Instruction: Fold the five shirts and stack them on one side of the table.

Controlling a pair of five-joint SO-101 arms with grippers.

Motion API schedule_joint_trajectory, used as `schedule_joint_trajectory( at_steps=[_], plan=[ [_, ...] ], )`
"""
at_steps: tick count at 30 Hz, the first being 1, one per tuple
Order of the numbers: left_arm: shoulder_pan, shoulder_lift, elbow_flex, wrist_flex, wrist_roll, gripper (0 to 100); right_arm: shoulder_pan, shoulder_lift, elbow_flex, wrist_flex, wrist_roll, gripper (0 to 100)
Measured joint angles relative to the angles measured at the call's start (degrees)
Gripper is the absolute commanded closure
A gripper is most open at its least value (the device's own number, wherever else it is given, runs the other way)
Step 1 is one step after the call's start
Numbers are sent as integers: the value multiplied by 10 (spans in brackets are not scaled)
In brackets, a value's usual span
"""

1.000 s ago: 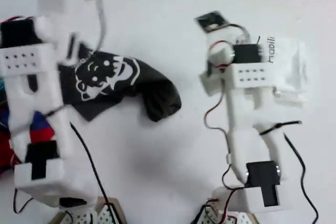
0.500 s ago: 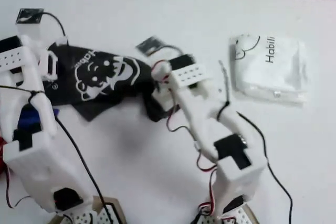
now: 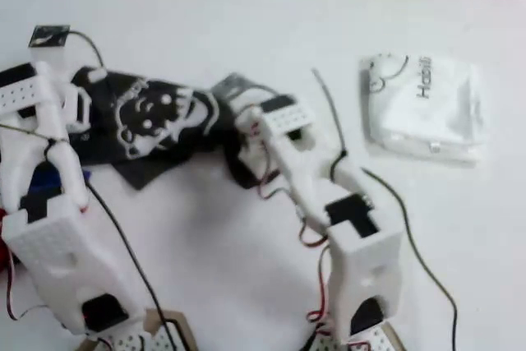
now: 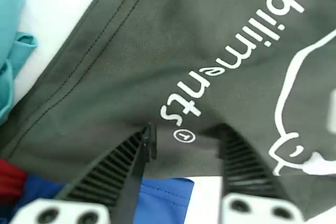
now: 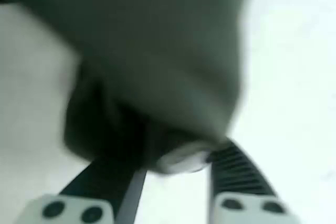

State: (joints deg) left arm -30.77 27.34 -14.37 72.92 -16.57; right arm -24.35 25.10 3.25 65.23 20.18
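The black shirt (image 3: 156, 117) lies crumpled on the counter (image 3: 246, 22), left of centre, with its right end bunched into a dark lump; a folded white shirt (image 3: 423, 108) sits well apart on the right. The left pincer (image 4: 187, 139) is spread open, its tips down on the printed cloth near the hem, with a blue shirt (image 4: 157, 203) showing just beneath the edge. The right pincer (image 5: 163, 163) is also spread, with the bunched end bulging between its tips and nothing clamped. To do this well, I judge each pincer should close on a single layer of the black cloth; the left must avoid catching the blue shirt; then both should draw apart evenly so the shirt flattens before any fold; a lopsided pull would likely twist it.
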Motion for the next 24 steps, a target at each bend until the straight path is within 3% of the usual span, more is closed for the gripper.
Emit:
schedule_joint_trajectory(
  at_steps=[10, 17, 24],
  plan=[
    [0, 0, 0, 3, 1, 973, 152, 4, -72, -26, 0, 979],
    [11, 0, -62, 87, 1, 972, 213, 4, -190, 24, 0, 967],
    [48, 0, -108, 185, 1, 953, 212, 5, -304, 121, 0, 694]
  ],
)
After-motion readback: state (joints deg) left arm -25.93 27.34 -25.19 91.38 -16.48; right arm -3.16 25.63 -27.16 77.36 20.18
